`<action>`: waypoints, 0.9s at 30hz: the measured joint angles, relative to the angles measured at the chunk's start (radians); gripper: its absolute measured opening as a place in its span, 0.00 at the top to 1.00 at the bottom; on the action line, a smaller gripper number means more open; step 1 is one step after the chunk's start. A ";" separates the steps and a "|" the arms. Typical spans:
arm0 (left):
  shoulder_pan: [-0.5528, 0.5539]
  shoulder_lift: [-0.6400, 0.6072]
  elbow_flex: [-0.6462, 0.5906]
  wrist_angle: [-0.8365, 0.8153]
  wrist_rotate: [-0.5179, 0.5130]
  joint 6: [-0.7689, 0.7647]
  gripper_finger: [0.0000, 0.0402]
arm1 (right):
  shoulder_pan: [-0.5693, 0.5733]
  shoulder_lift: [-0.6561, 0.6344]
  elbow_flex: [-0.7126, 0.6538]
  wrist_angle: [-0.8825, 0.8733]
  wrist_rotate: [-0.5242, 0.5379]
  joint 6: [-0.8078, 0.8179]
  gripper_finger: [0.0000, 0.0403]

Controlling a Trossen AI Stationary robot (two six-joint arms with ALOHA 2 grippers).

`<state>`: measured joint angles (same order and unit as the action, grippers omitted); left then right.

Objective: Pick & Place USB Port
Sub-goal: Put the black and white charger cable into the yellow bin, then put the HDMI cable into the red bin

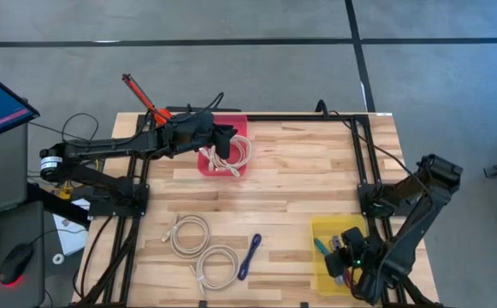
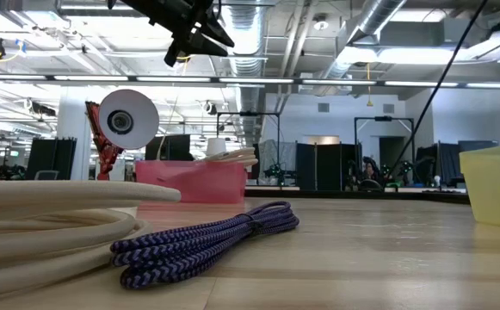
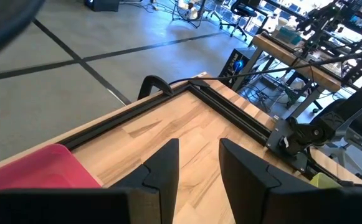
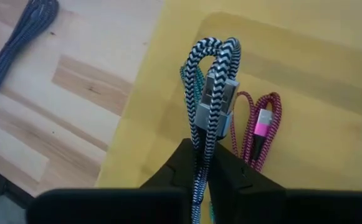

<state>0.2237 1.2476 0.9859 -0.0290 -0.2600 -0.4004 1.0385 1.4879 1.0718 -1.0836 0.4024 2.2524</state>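
Placing step: the right gripper point(image 4: 204, 163), over the yellow bin point(image 4: 330, 99) at the table's near right corner, is clenched on a black-and-white braided cable point(image 4: 210, 81), its plug dangling above a pink cable point(image 4: 261, 127) in the bin; the left gripper point(image 3: 196, 165) hangs released over the red bin point(image 1: 222, 162) at the far edge. Next, judged: lower and let go inside the yellow bin; the purple cable point(image 1: 249, 256) waits near the front edge.

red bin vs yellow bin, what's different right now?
The red bin sits at the table's far edge on the left arm's side and holds white cables; the yellow bin sits at the near right and holds coloured braided cables. The left gripper hangs open over the red bin; the right gripper, over the yellow bin, is shut on a black-and-white cable. Both are shallow open trays.
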 joint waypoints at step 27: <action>0.000 0.000 0.000 0.001 0.000 0.000 0.72 | -0.005 -0.023 0.000 -0.037 0.036 -0.016 0.84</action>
<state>0.2237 1.2476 0.9855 -0.0284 -0.2600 -0.4004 1.0337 1.4651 1.0718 -1.1209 0.4384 2.2368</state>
